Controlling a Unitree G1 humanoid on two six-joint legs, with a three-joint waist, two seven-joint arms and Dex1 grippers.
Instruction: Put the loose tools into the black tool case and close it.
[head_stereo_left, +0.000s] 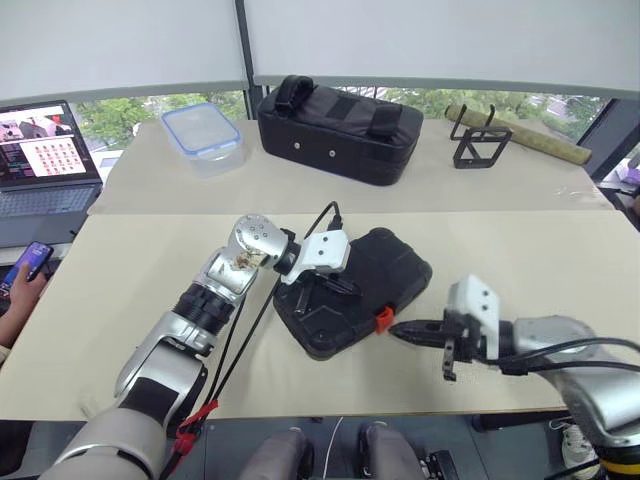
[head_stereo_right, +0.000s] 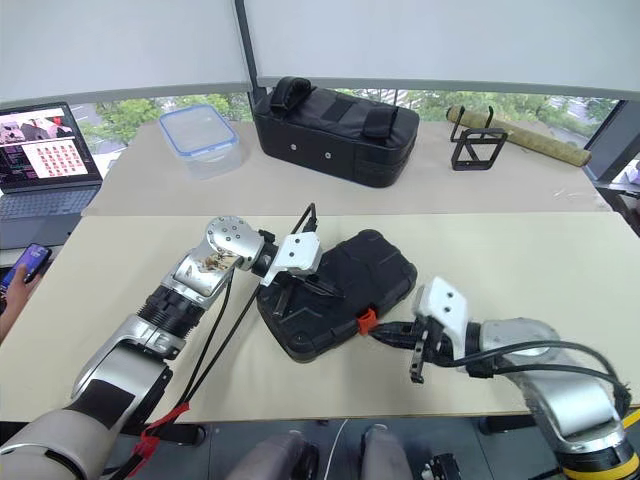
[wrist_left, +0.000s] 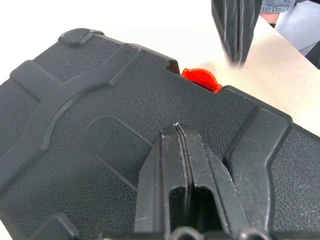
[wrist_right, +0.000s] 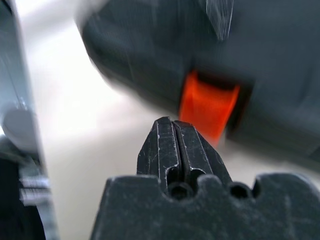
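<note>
The left gripper (wrist_left: 181, 131) has its two black fingers pressed flat together, gripping nothing, and their tips rest down on the ribbed lid of the flat black hard-plastic tool case (head_stereo_left: 385, 262). That looks like a deliberate pin: weight on the lid keeps the clamshell shut and stops it sliding on the table while the other arm works the catch.

The right gripper (head_stereo_left: 400, 329) is closed too, fingers pinched to a single narrow point and holding nothing. It sits just off the case's near edge, aimed straight at the small orange latch (head_stereo_left: 383, 319), with the tip overlapping the latch's lower left edge in the right wrist view. A shut gripper makes a firm poking tool, which fits a snap-down catch better than open jaws would.

The case itself lies closed near the front of the beige table (head_stereo_left: 520, 255), turned at an angle. No loose tools are visible on the tabletop, so they are presumably packed inside already, and securing the latch reads as the last step.

Further back sit a larger black fabric bag with straps (head_stereo_left: 340, 130), a clear plastic box with a blue rim (head_stereo_left: 203, 137) and a laptop (head_stereo_left: 48, 160).
</note>
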